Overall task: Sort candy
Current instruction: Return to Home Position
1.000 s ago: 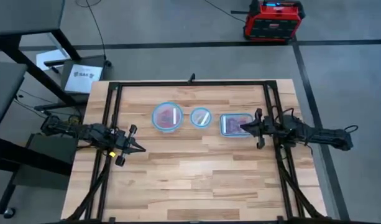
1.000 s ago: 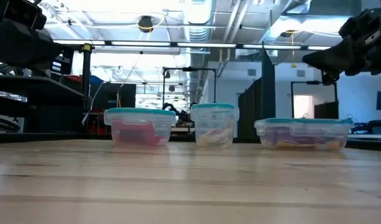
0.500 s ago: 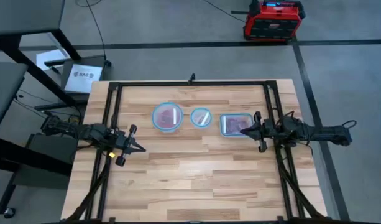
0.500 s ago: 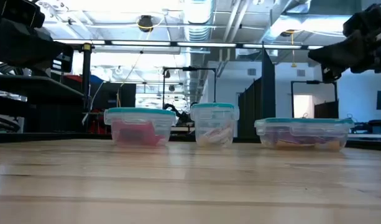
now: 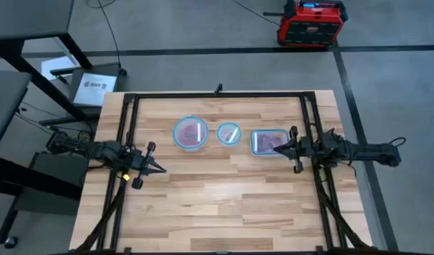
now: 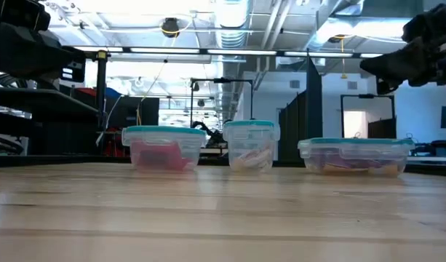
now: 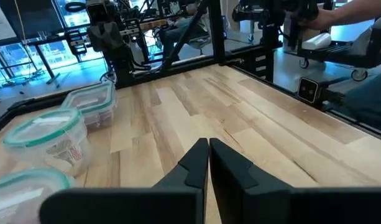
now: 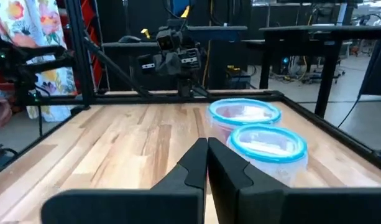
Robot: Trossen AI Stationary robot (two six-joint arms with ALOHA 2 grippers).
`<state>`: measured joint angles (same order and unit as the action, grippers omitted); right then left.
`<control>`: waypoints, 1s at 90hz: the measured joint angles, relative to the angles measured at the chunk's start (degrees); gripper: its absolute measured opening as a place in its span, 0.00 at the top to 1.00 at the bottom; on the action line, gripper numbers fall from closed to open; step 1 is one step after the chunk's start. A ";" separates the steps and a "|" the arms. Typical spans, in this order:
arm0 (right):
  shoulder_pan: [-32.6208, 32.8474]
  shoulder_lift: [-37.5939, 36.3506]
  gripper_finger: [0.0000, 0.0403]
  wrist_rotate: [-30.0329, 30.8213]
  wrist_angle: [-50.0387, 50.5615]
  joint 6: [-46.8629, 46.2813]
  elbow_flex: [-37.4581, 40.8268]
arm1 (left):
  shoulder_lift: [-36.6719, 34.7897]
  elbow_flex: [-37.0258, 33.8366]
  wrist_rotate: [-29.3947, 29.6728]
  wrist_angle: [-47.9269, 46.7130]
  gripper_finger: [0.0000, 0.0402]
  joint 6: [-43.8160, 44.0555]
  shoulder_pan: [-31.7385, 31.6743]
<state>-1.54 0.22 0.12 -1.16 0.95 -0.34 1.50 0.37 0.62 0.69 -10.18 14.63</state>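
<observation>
— The claws?
— Left gripper (image 7: pixel 209 146) clenched, empty, over the table's (image 5: pixel 224 205) left side. Right gripper (image 8: pixel 207 144) clenched, empty, raised over the rectangular container's (image 5: pixel 262 140) right end.
— The candy (image 6: pixel 158 156)?
— Shut inside it, the large round container (image 5: pixel 191 133) and the small round container (image 5: pixel 229 132). Red shows; other wrappers blur behind plastic.

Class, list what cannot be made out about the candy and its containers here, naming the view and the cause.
- Count of candy in the large round container: too small in the high view, blurred behind the clear wall in the low view.
- Same container, left wrist view: cut off by the picture's edge.
- The rectangular container: missing from the right wrist view; the right pincer points beyond it.
</observation>
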 joint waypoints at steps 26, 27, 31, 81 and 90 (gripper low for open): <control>-0.04 -0.23 1.00 -0.07 -2.26 4.96 0.00 | 0.00 0.01 0.00 0.02 1.00 0.27 0.00; -0.04 -0.23 1.00 -0.07 -2.06 4.96 0.00 | 0.00 0.01 0.00 0.01 1.00 0.27 0.00; -0.04 -0.23 1.00 -0.07 -1.53 4.98 0.00 | 0.00 -0.01 0.00 0.02 1.00 0.29 0.02; -0.74 -0.23 1.00 1.18 0.10 0.59 0.00 | 0.00 -0.01 0.00 0.02 1.00 0.27 0.00; -0.74 -0.23 1.00 1.20 0.12 0.59 0.00 | 0.00 -0.01 0.00 0.02 1.00 0.27 0.00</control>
<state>-2.28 -0.01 1.32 -1.04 1.54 -0.34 1.50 0.36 0.62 0.71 -9.91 14.64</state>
